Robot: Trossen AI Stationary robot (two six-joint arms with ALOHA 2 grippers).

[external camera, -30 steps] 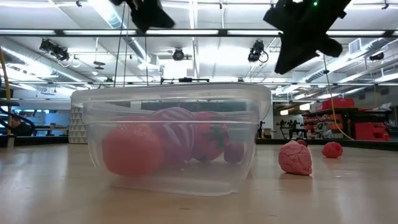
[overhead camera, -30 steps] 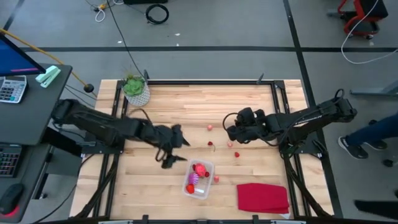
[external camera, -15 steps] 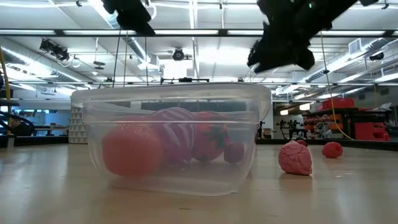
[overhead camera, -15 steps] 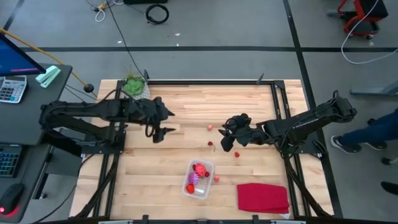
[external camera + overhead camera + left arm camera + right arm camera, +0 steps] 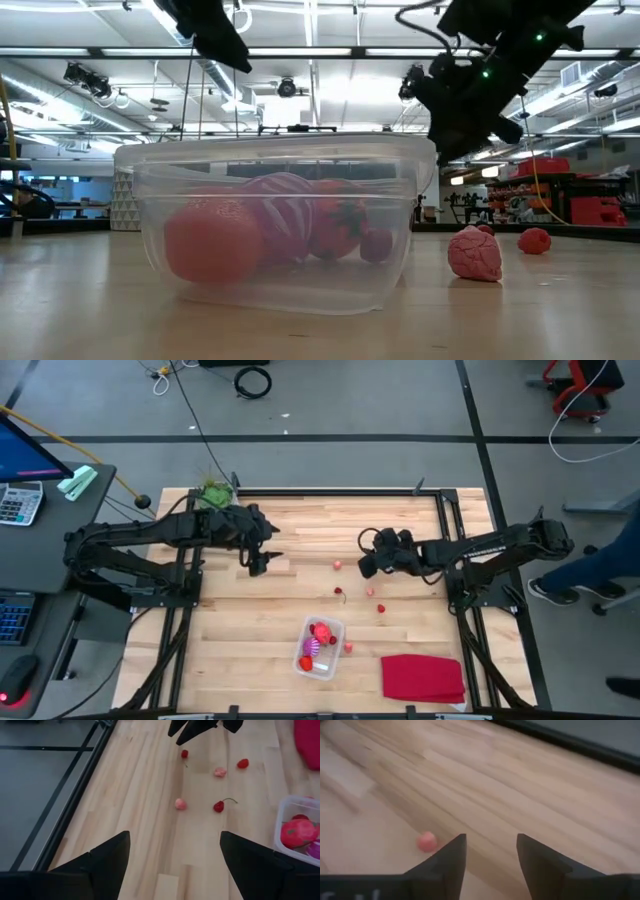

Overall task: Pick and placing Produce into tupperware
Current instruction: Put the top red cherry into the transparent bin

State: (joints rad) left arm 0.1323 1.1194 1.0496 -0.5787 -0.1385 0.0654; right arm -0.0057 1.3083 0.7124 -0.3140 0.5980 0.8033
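Observation:
The clear tupperware (image 5: 320, 647) stands near the table's near edge with a large red-pink piece (image 5: 212, 240), a purple piece (image 5: 283, 215) and red pieces inside. Several tiny red and pink pieces lie loose on the wood: a pink one (image 5: 338, 565), a stemmed red one (image 5: 340, 593), others (image 5: 370, 592) (image 5: 381, 608) and one beside the container (image 5: 347, 647). My left gripper (image 5: 258, 560) hovers open over bare wood at the far left. My right gripper (image 5: 368, 565) is open just right of the pink piece (image 5: 426, 841), touching nothing.
A flat red cloth (image 5: 422, 678) lies at the near right corner. A green plant in a white pot (image 5: 215, 495) stands at the far left corner, partly behind the left arm. Black frame rails (image 5: 455, 550) run along the table's sides.
My left gripper has pulled back from beside the tupperware toward the far left of the table, staying open. My right gripper swung toward the near edge, then came back toward the far side beside the pink piece. No piece has moved.

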